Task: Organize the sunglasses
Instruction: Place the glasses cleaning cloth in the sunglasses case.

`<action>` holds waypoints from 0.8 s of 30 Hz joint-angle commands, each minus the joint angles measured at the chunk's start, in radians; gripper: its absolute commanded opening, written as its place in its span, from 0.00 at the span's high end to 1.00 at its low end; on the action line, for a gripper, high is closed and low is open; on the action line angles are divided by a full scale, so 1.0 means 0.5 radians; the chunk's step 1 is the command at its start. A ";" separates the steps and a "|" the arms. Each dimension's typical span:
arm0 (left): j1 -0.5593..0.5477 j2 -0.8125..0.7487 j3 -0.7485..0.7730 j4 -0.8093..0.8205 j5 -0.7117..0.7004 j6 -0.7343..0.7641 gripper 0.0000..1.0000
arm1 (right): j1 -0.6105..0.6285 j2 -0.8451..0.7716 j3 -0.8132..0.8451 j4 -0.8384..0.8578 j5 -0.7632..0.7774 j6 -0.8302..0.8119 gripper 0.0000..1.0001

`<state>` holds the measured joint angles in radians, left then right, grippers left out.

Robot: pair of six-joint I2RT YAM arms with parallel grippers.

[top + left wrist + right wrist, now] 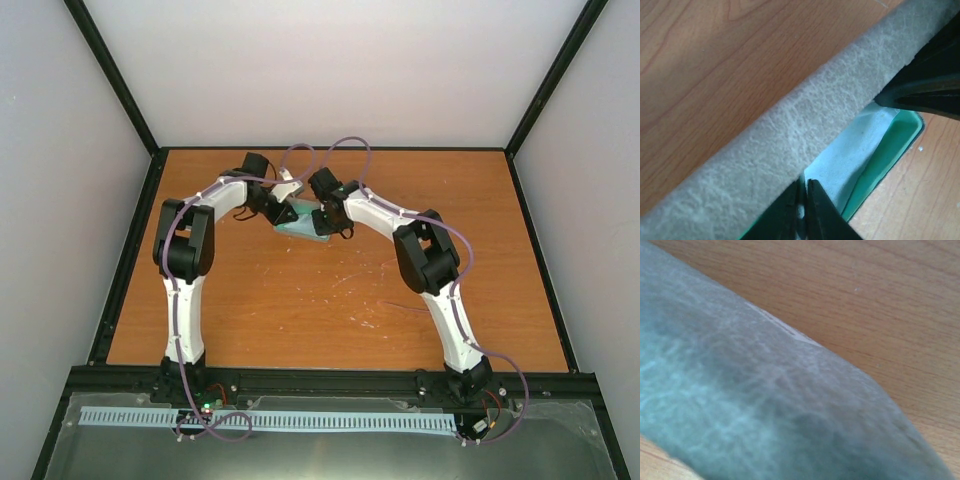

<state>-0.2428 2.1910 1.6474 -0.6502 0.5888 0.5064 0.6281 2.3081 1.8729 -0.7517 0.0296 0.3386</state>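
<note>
The sunglasses lie on the table right of centre; their thin pink-purple frame shows faintly below the right arm in the top view. The grey case [305,228] lies at the table's far middle with its lid [790,130] partly raised over the green inside [897,145]. The pale blue cloth [860,145] lies in the case. My left gripper [802,192] is shut, its tips on the lid's edge; it also shows in the top view [285,213]. My right gripper [879,100] reaches in from the right and appears clamped on the lid's rim. The right wrist view shows the lid's grey outside [765,405] and the wooden table.
The wooden table [330,300] is bounded by black rails and pale walls. Both arms arch inward and meet over the case. Purple cables loop above the wrists [330,150].
</note>
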 commanded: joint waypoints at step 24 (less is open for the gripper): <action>-0.011 -0.403 -0.394 0.286 -0.059 -0.160 0.53 | -0.013 -0.287 -0.071 -0.020 0.304 0.152 0.45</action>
<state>-0.2443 2.0354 1.4715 -0.5385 0.5266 0.4614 0.6281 2.2658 1.8702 -0.7845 0.1253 0.3855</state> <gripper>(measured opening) 0.464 0.545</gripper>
